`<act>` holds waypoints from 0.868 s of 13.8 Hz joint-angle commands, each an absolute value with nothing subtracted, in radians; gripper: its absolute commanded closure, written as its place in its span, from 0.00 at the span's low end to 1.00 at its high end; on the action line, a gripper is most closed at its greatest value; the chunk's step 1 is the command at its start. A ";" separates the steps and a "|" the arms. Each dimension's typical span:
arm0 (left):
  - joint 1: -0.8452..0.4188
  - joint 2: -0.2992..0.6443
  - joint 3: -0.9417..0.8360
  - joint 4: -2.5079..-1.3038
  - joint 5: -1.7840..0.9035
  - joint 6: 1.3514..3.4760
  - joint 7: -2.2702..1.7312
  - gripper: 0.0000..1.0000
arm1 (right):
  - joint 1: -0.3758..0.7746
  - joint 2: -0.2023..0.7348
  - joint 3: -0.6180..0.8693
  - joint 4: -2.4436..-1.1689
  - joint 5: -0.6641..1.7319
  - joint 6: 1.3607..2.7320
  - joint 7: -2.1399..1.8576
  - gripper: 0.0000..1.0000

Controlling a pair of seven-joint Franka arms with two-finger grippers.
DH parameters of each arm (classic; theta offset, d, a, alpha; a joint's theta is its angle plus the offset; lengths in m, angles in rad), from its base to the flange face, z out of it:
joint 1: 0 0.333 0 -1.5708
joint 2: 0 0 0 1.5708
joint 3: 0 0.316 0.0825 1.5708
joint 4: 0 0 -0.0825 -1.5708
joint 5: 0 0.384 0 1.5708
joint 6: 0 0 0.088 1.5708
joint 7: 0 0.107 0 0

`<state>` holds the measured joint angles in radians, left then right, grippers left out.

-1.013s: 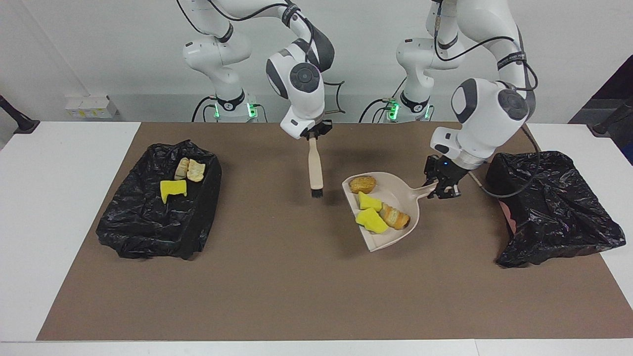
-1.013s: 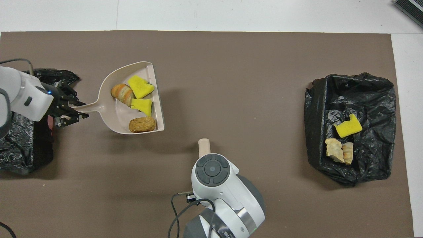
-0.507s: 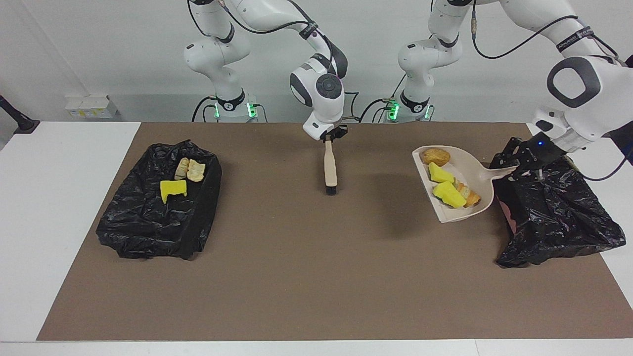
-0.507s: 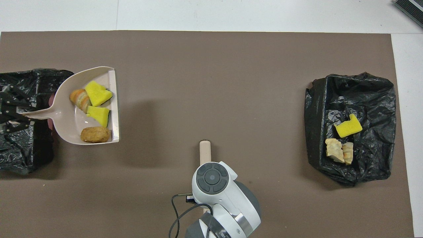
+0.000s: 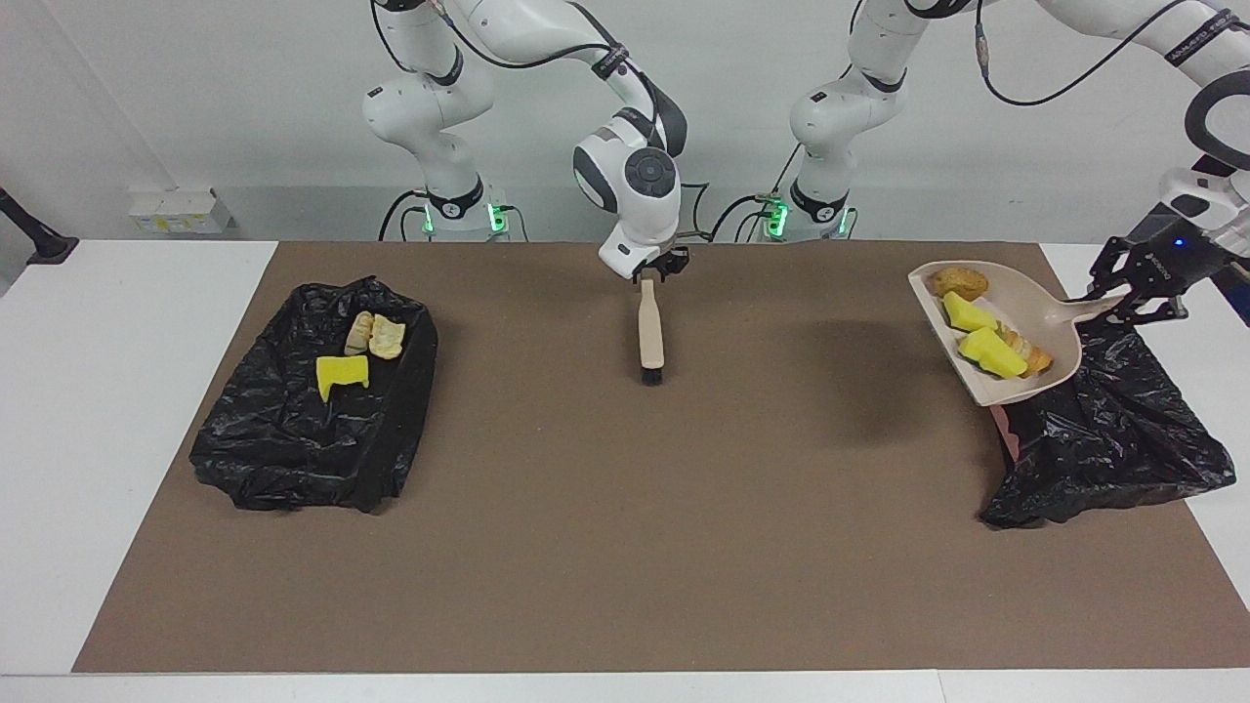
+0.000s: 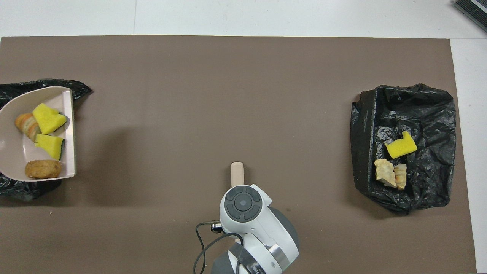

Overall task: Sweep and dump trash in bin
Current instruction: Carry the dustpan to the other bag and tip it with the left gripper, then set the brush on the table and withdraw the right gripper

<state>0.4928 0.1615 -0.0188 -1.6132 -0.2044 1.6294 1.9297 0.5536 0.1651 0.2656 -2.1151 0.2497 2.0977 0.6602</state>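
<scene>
Seen from across the table, the left gripper (image 5: 1133, 298) was clamped on the handle of the beige dustpan (image 5: 1025, 298), raised at three o'clock over one black-bagged bin (image 5: 1104, 439). Four pieces of trash (image 5: 986, 342) lay in the pan: two yellow sponges, a croissant and a roll. At nine o'clock a second bin (image 5: 293, 449) held three more pieces (image 5: 342, 376). At twelve o'clock the right gripper (image 5: 656, 268) sat at the handle end of the brush (image 5: 650, 332); whether it gripped could not be told.

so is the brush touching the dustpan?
Apart. The facing view shows bare mat between the brush, mid-table under the right gripper, and the dustpan, raised by the left gripper.
</scene>
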 commanded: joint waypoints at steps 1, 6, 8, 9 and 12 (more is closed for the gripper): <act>0.555 0.219 -0.028 -1.498 -0.169 1.589 1.947 1.00 | 0.540 0.190 0.258 -2.042 0.229 2.108 0.637 0.00; 0.552 0.302 -0.031 -1.353 0.007 1.672 1.942 1.00 | 0.387 0.161 0.256 -1.951 0.143 2.114 0.637 0.00; 0.529 0.301 -0.034 -1.354 0.157 1.735 1.939 1.00 | 0.322 0.160 0.255 -1.916 0.097 2.111 0.635 0.00; 0.516 0.296 -0.037 -1.362 0.248 1.791 1.931 1.00 | 0.277 0.152 0.255 -1.904 0.060 2.100 0.635 0.00; 0.477 0.276 -0.037 -1.423 0.414 1.887 1.914 1.00 | 0.183 0.112 0.256 -1.895 -0.043 2.056 0.632 0.00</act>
